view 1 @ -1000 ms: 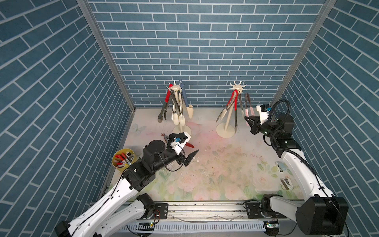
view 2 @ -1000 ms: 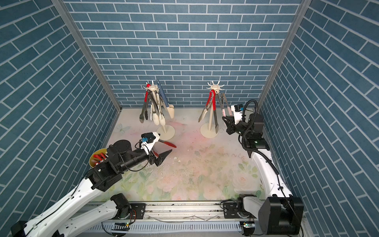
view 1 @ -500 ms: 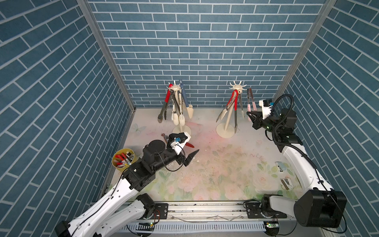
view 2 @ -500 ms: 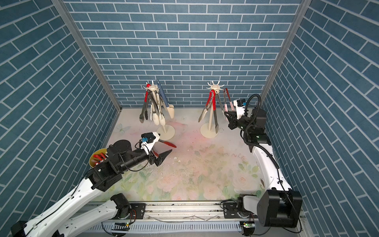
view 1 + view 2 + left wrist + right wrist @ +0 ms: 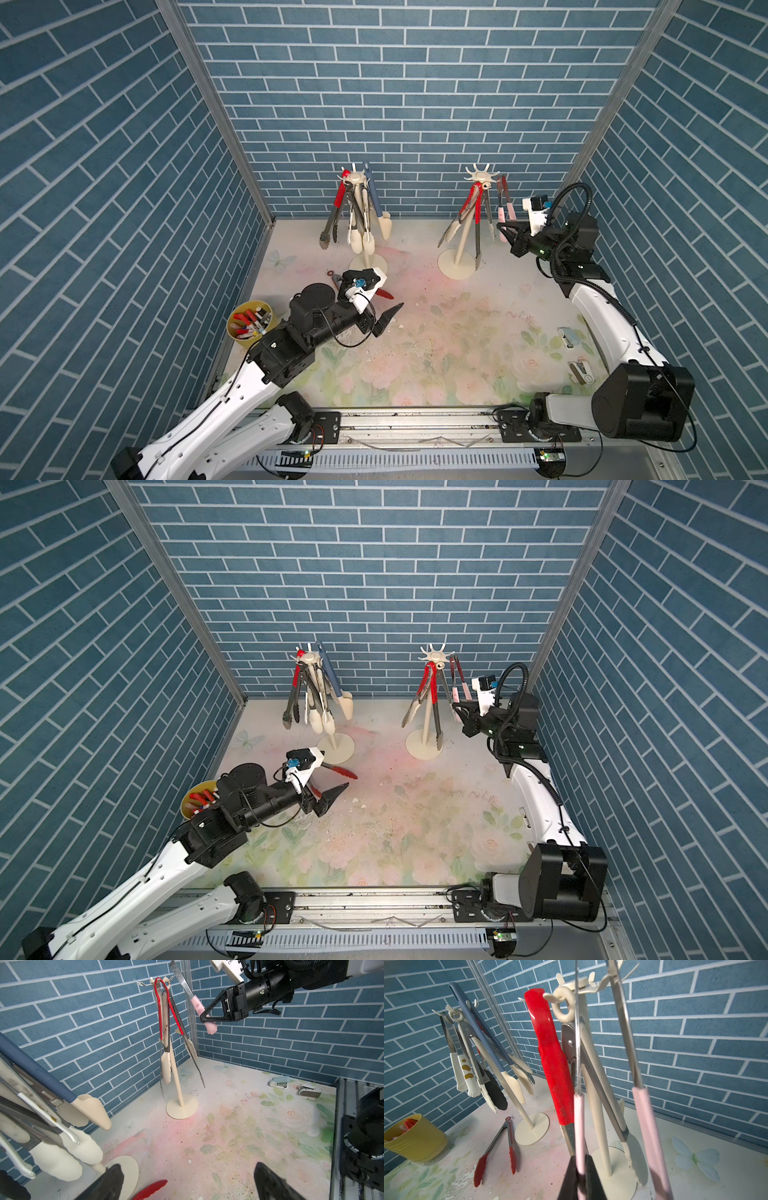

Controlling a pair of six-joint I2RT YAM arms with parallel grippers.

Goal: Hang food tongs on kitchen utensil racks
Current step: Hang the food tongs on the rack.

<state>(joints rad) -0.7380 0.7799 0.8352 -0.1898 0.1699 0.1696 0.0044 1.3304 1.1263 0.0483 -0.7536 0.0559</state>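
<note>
While most of the food tongs hang from the two racks along the far edge of the desk [image 5: 436,332], the job is not complete. Toward the far left corner, the left rack [image 5: 355,189] carries several pairs with red, black, white and blue parts, and it looks close to full. Toward the far right corner, the right rack [image 5: 463,241] holds at least two pairs, one of them red-handled. The right pincer [image 5: 204,1018] is clamped shut on one pink-sleeved leg of the pink tongs [image 5: 505,208], gripping near the lower end. It holds them upright just beside that rack, with their hinged end level with the hooks of the crown. Whether the hinge is seated on a hook cannot be confirmed from any view, so this hang is judged to be in hand and unfinished. One pair is outstanding: the red tongs [image 5: 512,1156] lie flat on the desk, just in front of the left rack's base. The left pincer [image 5: 188,1180] stands spread to its widest, holds nothing, and hovers above the desk close to that pair. No other loose tongs are visible. A yellow cup [image 5: 245,343] of small items stands at the left edge and is not part of the task.
</note>
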